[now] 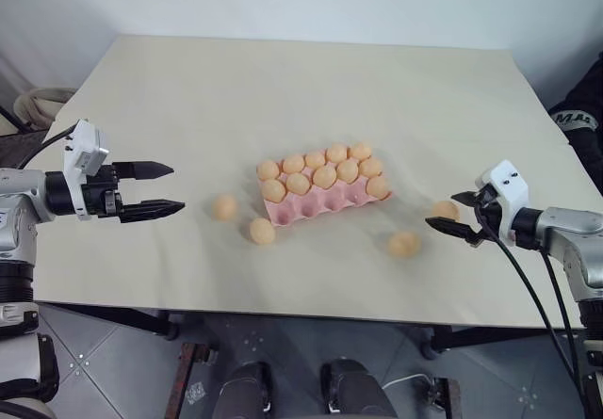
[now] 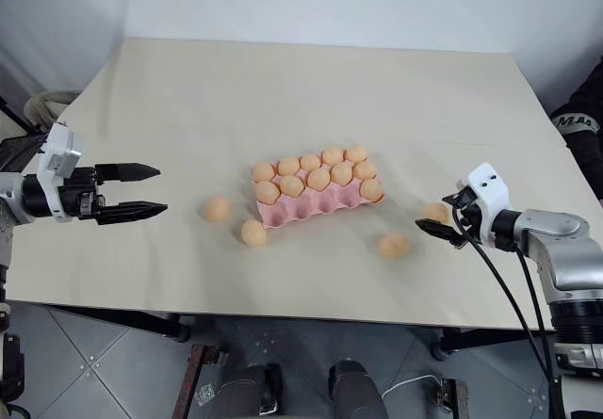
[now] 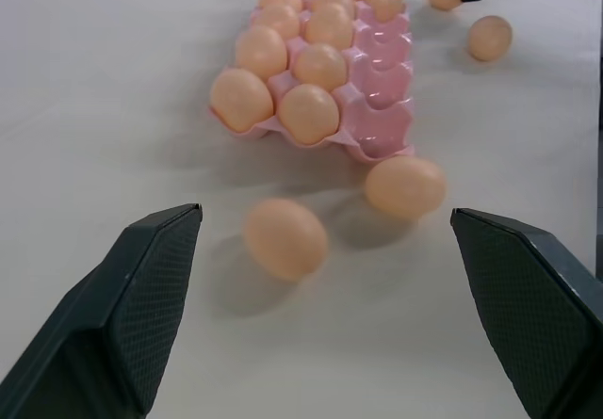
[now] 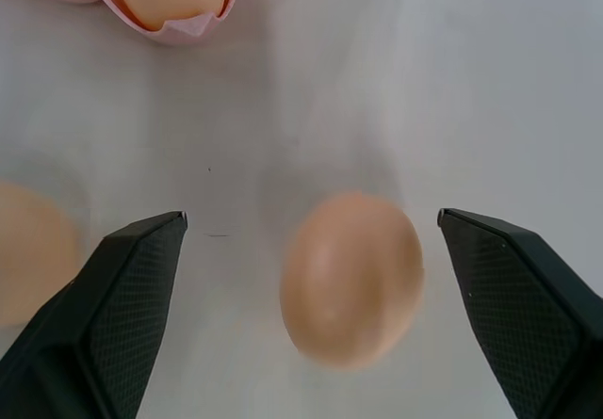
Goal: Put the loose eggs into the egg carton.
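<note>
Lying loose on the pale table (image 1: 283, 80), four smooth peach eggs (image 1: 404, 244) flank the pink moulded carton (image 1: 316, 207). Both the left gripper (image 1: 158, 189) and right gripper (image 1: 454, 214) gape empty. Light, slippery, fragile-looking; pinch across the middle gently.

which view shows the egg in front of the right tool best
The right wrist view: the egg sits large between the open right tool. The head views show it small beside that tool; the left wrist view shows it far off near the egg carton.
</note>
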You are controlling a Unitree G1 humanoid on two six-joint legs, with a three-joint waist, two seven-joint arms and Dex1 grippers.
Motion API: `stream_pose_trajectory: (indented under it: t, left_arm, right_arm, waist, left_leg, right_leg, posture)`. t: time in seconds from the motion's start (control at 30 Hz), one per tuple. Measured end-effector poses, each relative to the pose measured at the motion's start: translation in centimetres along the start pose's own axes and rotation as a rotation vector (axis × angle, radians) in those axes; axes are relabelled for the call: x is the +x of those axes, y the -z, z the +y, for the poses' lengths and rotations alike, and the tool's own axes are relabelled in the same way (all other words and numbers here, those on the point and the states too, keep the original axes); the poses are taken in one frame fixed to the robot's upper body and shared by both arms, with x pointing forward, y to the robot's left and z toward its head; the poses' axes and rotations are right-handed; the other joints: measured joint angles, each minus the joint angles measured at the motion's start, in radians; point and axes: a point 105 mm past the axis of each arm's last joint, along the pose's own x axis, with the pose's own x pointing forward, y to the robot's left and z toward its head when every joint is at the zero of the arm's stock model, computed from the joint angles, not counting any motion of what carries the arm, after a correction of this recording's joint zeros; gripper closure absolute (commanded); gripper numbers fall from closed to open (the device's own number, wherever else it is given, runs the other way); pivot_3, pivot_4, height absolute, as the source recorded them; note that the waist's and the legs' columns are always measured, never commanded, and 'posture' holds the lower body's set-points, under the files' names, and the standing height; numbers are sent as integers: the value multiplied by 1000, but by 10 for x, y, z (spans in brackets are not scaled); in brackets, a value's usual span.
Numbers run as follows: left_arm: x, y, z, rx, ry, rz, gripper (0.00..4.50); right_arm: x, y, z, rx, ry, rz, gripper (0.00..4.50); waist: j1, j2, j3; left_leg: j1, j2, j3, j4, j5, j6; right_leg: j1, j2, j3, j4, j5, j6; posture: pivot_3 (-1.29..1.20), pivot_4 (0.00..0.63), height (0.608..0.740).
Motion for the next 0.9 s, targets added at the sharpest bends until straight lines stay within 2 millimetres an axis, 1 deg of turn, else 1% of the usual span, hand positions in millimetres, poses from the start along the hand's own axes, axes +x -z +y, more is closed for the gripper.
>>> stream_pose_trajectory:
  t: [0.13, 0.3, 0.4, 0.47, 0.63, 0.73, 0.9]
  left_arm:
    - [0, 1, 0, -5, 0, 0, 0]
    - [0, 0, 0, -4, 0, 0, 0]
    - [0, 0, 0, -3, 2, 0, 0]
    - [0, -1, -1, 0, 11, -2, 0]
    - [1, -1, -6, 0, 58, 1, 0]
    - [2, -1, -7, -1, 75, -2, 0]
    - [4, 0, -8, -4, 82, -7, 0]
  right_arm:
    - [0, -5, 2, -13, 3, -19, 37]
    - [-12, -21, 18, 0, -26, -75, 37]
    - [-15, -16, 39, 20, -82, -57, 37]
    - [-16, -13, 49, 40, -102, -43, 37]
    - [-15, -15, 71, 71, -146, -61, 37]
    - [-15, -17, 79, 68, -156, -63, 37]
    - [-14, -8, 83, 74, -154, -36, 37]
  waist:
    - [1, 0, 0]
    - [3, 0, 0]
    - [4, 0, 0]
    - [2, 0, 0]
    - [2, 0, 0]
    - [2, 0, 0]
    - [3, 0, 0]
  left_leg:
    - [0, 0, 0, 0, 0, 0]
    - [0, 0, 0, -1, 0, 0]
    - [0, 0, -1, -1, 0, 0]
    - [0, 0, -1, -1, 0, 0]
    - [0, 0, -1, -1, 0, 0]
    - [0, 0, -1, -1, 0, 0]
    - [0, 0, -1, -1, 0, 0]
  right_leg:
    - [0, 0, 0, 0, 0, 0]
    - [0, 0, 0, -1, 0, 0]
    - [1, 0, -1, -1, 0, 0]
    - [1, 0, 0, -1, 0, 0]
    - [1, 0, -1, 0, 0, 0]
    - [1, 0, -1, -1, 0, 0]
    - [1, 0, -1, -1, 0, 0]
  posture:
    - [0, 150, 740]
    - [0, 150, 740]
    - [0, 150, 740]
    - [0, 150, 740]
    - [0, 150, 740]
    - [0, 150, 740]
    - [0, 150, 740]
